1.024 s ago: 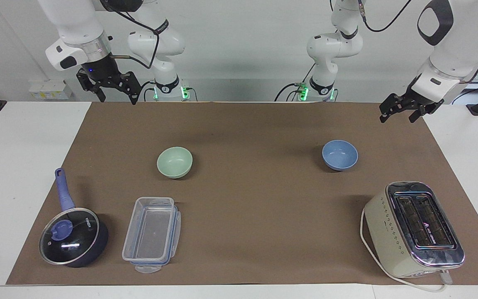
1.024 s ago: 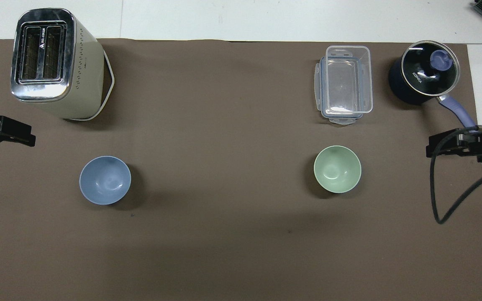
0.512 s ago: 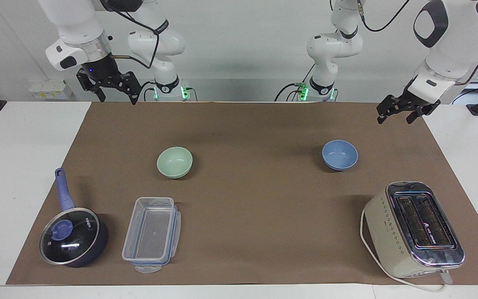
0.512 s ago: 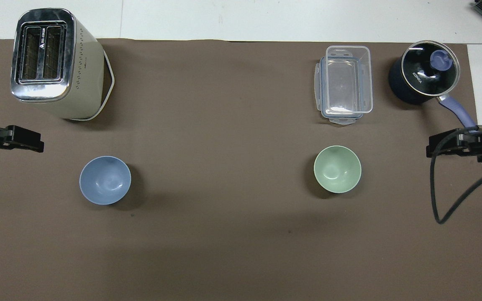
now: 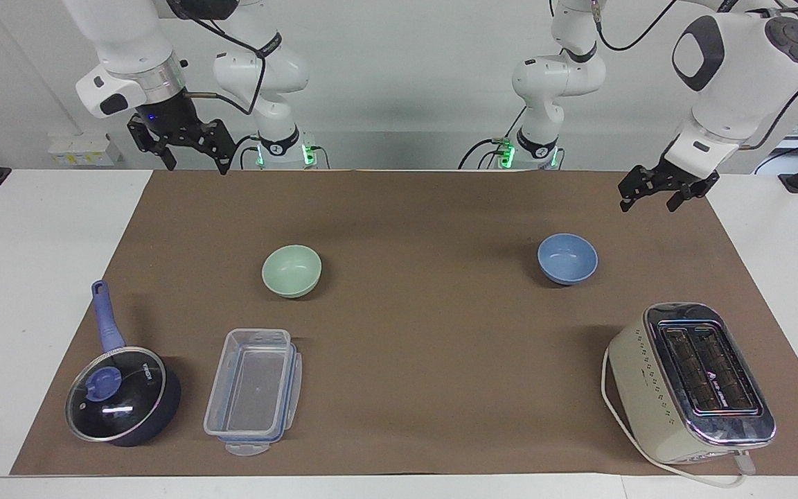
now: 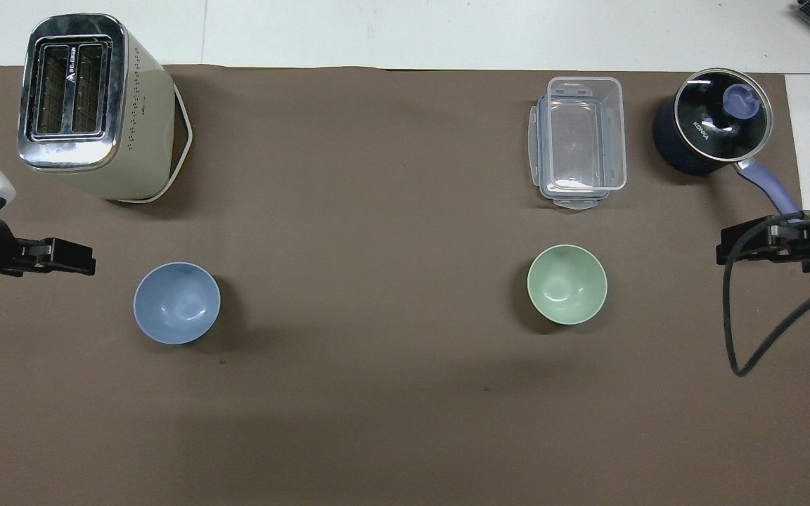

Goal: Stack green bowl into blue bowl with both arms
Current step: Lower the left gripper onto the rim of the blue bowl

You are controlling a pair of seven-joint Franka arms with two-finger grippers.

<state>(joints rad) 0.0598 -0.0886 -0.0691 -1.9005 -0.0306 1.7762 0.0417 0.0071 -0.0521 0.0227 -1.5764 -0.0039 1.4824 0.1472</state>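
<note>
The green bowl [image 5: 291,270] [image 6: 567,284] sits upright on the brown mat toward the right arm's end. Toward the left arm's end the blue bowl [image 5: 567,258] [image 6: 176,302] stands upright too, a good way apart from it. Both bowls have nothing in them. My left gripper [image 5: 647,203] [image 6: 88,263] hangs open and holds nothing, over the mat between its edge and the blue bowl, clear of the bowl. My right gripper [image 5: 196,166] [image 6: 725,251] hangs open over the mat's edge at its own end and waits, well away from the green bowl.
A cream toaster [image 5: 693,381] [image 6: 92,105] stands farther from the robots than the blue bowl. A clear plastic container [image 5: 253,390] [image 6: 577,140] and a lidded dark-blue saucepan [image 5: 122,395] [image 6: 711,123] lie farther out than the green bowl.
The left arm has swung in from the table's end, carrying its open gripper over the mat toward the blue bowl. The right arm and both bowls have not moved.
</note>
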